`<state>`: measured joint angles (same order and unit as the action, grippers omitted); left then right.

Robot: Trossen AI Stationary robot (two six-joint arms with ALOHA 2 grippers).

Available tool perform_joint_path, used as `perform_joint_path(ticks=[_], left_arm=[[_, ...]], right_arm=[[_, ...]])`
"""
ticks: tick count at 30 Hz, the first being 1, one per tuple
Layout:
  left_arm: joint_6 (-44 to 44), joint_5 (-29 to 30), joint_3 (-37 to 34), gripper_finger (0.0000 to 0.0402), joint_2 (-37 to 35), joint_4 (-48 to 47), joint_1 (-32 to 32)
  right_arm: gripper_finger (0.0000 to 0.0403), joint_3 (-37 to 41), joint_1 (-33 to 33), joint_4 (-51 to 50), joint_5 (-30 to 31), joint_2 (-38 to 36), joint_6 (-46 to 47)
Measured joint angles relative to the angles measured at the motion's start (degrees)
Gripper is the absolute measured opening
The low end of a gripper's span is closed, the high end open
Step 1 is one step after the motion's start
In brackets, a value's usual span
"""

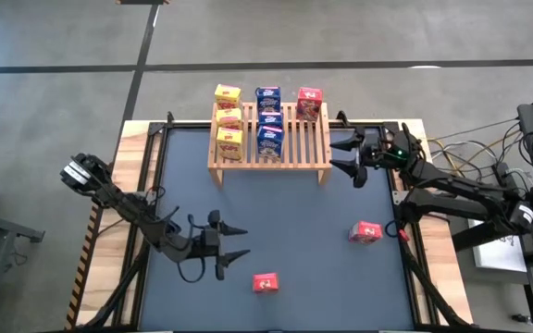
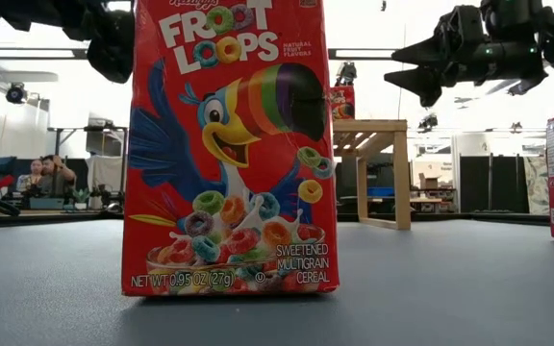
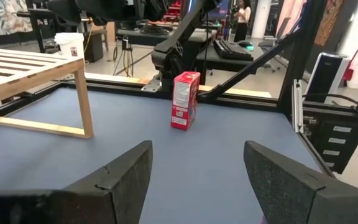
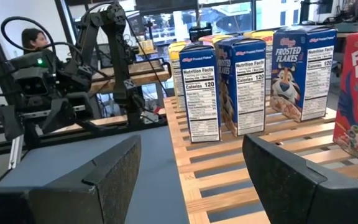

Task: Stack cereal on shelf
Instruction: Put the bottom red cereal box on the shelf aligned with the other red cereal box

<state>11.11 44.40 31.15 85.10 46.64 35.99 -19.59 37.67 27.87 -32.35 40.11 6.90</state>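
Observation:
The wooden slatted shelf [image 1: 269, 148] stands at the table's far middle. On it stand three yellow cereal boxes [image 1: 229, 117], three blue ones [image 1: 268, 118] and one red one [image 1: 309, 104]. Two more red boxes stand on the mat, one at the right [image 1: 365, 232] and one near the front edge [image 1: 266, 283], which fills the low view [image 2: 227, 144]. My left gripper [image 1: 244, 243] is open over the mat's near left and points at the right-hand red box [image 3: 185, 99]. My right gripper [image 1: 333, 155] hangs open beside the shelf's right end, facing the blue boxes [image 4: 241, 87].
A black frame [image 1: 160, 139] runs round the dark mat, with a wooden border [image 1: 132, 157] outside it. Cables and equipment [image 1: 489, 153] lie off the table's right side. People sit in the room behind [image 2: 46, 178]. Bare mat lies between the two arms.

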Motion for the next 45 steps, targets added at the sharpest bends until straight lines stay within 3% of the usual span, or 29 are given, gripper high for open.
perform_joint_path(ticks=[8,17,20,32,34,37,41,45], left_arm=[[3.5,0.0,0.6,0.0245,0.0,-0.8,0.0],[5.0,-0.2,1.1,0.031,0.0,-1.9,0.0],[6.7,-2.8,1.1,0.0324,0.0,-3.0,0.0],[11.7,-7.8,2.6,0.0325,0.0,-9.0,1.0],[10.3,-7.9,5.2,0.0325,0.0,-12.7,1.4],[9.8,-7.9,11.1,0.0325,0.2,-25.8,2.1],[14.8,-8.0,19.5,0.0325,2.6,-40.7,2.8],[17.5,-8.0,25.4,0.0325,6.7,-45.3,3.7]], right_arm=[[0.0265,0.0,-0.3,1.2,0.0,1.3,0.0],[0.0261,0.0,-0.3,1.2,0.0,1.3,0.2],[0.0258,0.0,-0.3,1.2,0.0,1.3,0.2],[0.026,0.0,-0.3,1.2,0.0,1.3,0.2],[0.026,0.0,-0.3,1.2,0.3,1.3,0.7],[0.026,0.0,-0.3,1.2,0.5,1.3,0.8],[0.026,0.0,-0.3,1.2,0.5,1.3,0.8],[0.026,0.0,-0.3,1.2,0.6,1.3,0.8]])
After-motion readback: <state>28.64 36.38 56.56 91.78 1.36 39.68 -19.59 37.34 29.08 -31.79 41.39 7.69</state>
